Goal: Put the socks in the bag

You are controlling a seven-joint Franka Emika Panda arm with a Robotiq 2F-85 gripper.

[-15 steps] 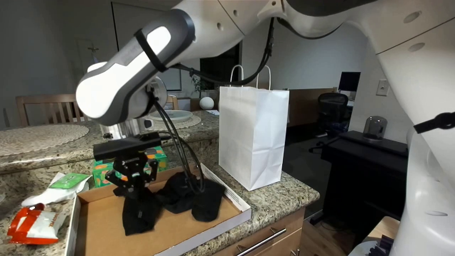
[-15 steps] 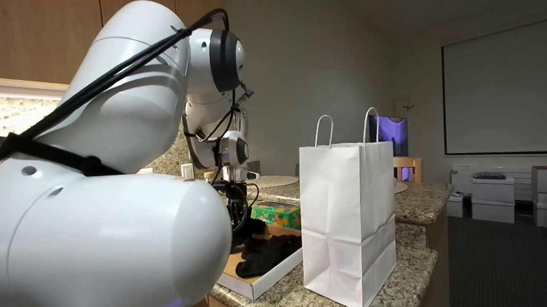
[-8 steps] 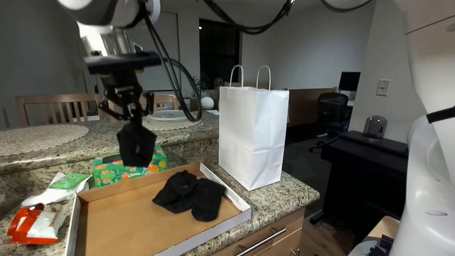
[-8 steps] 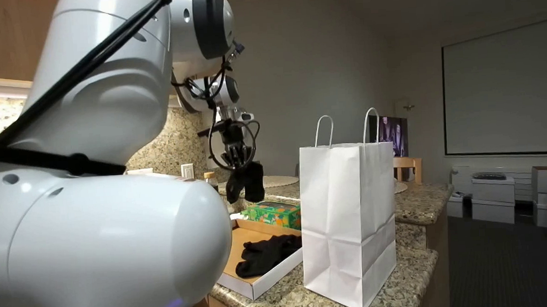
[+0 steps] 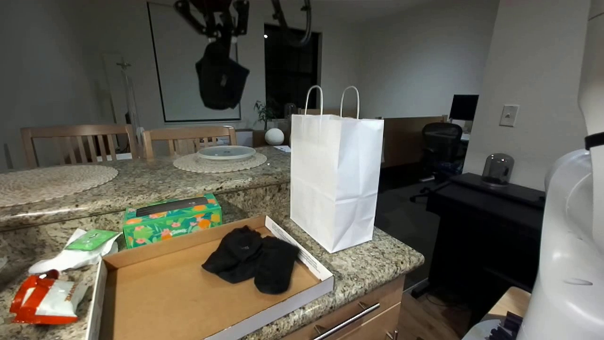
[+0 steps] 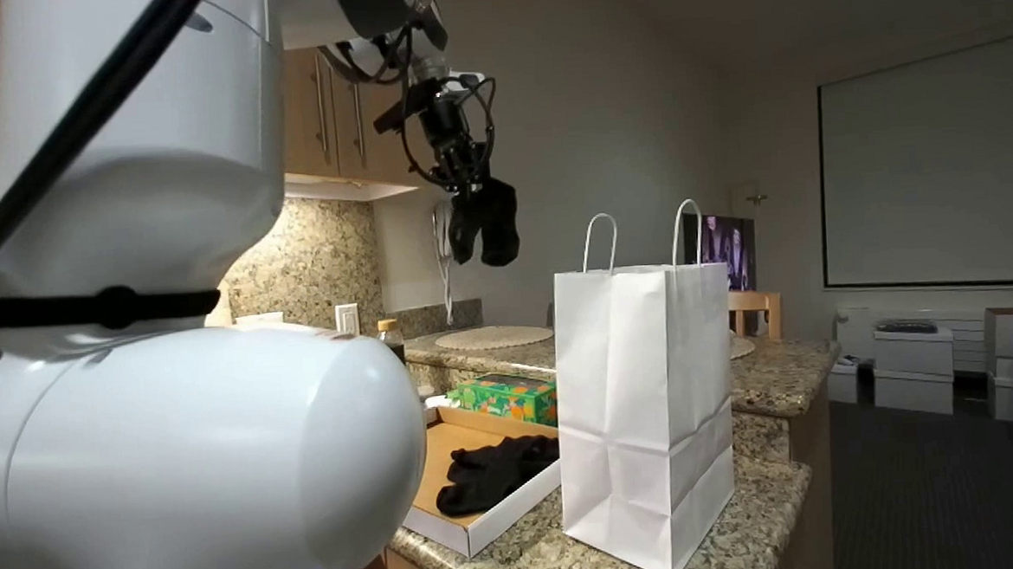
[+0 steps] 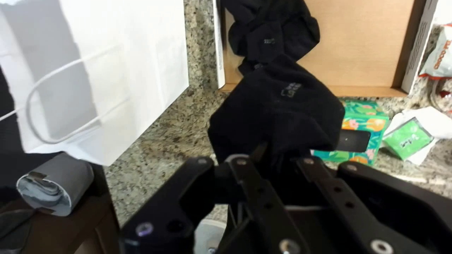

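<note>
A black sock (image 5: 222,82) hangs from my gripper (image 5: 221,41), which is shut on its upper end, high over the counters. In the wrist view this sock (image 7: 279,109) spreads out beyond the fingers and hides the fingertips. More black socks (image 5: 252,259) lie bunched in the right end of the brown cardboard tray (image 5: 160,288). The white paper bag (image 5: 316,179) stands upright beside the tray, both loop handles up. In an exterior view the held sock (image 6: 486,220) is to the left of the bag (image 6: 617,400), its lower end around the height of the handles.
Behind the tray stands a green floral tissue box (image 5: 174,219). A green packet (image 5: 93,240) and a red-and-white packet (image 5: 49,300) lie left of it. A raised granite counter (image 5: 155,182) runs behind, bearing a round dish (image 5: 226,152). The bag stands near the counter's edge.
My gripper has risen from the tray, lifting one black sock well above it, and lately has shifted toward the bag's side. The other socks and the bag have not moved.
</note>
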